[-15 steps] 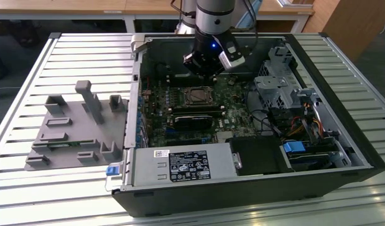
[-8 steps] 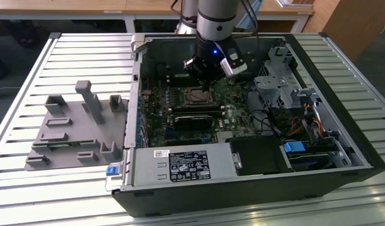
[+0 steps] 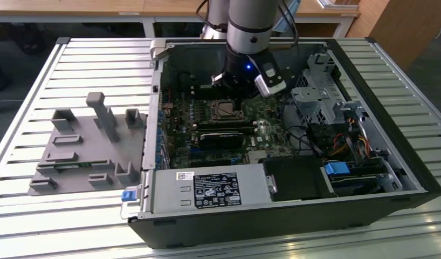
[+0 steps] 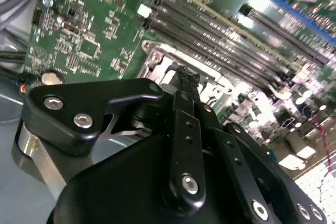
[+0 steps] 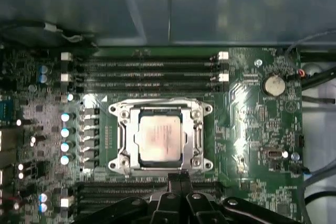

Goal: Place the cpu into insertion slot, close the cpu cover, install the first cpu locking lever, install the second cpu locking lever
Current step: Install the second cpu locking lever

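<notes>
The pale silvery-beige square cpu (image 5: 159, 137) is lying flat inside the black-framed square insertion slot (image 5: 124, 139), just ahead of the black pincer (image 5: 178, 178) in the first wrist view. The thin silvery metal cpu cover (image 5: 198, 136) is framing it, lying down around the chip. The pincer's black fingertips (image 4: 186, 80) are pressed together with nothing between them, hovering at the socket's near edge. Long black memory slots (image 5: 142, 69) are running beyond the socket. The open black computer case (image 3: 278, 216) is resting on the slatted metal table (image 3: 76, 226).
</notes>
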`<action>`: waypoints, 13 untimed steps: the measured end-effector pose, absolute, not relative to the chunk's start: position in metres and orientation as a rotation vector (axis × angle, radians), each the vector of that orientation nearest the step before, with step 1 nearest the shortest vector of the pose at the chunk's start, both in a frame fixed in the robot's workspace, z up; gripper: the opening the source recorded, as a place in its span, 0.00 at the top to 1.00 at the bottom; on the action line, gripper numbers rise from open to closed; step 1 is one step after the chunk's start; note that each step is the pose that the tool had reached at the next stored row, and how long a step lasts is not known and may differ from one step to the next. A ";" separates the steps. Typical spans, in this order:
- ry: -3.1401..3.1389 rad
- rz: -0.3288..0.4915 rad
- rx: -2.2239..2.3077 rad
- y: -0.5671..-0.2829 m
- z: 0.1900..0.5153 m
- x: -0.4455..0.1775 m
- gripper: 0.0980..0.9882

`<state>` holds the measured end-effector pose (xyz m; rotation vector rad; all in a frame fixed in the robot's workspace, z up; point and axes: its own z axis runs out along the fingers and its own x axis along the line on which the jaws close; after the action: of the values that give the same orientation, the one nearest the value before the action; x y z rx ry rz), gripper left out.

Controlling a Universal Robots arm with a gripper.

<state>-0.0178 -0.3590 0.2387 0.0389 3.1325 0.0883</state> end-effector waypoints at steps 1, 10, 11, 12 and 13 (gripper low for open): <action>3.132 0.088 0.039 -0.360 0.239 -0.018 0.99; 3.132 0.090 0.039 -0.366 0.238 -0.031 0.99; 3.132 0.090 0.039 -0.366 0.238 -0.034 0.99; 3.132 0.090 0.039 -0.366 0.238 -0.036 0.99; 3.132 0.090 0.039 -0.366 0.238 -0.038 0.99</action>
<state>-0.0384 -0.3658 0.2376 0.0389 3.1323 0.0900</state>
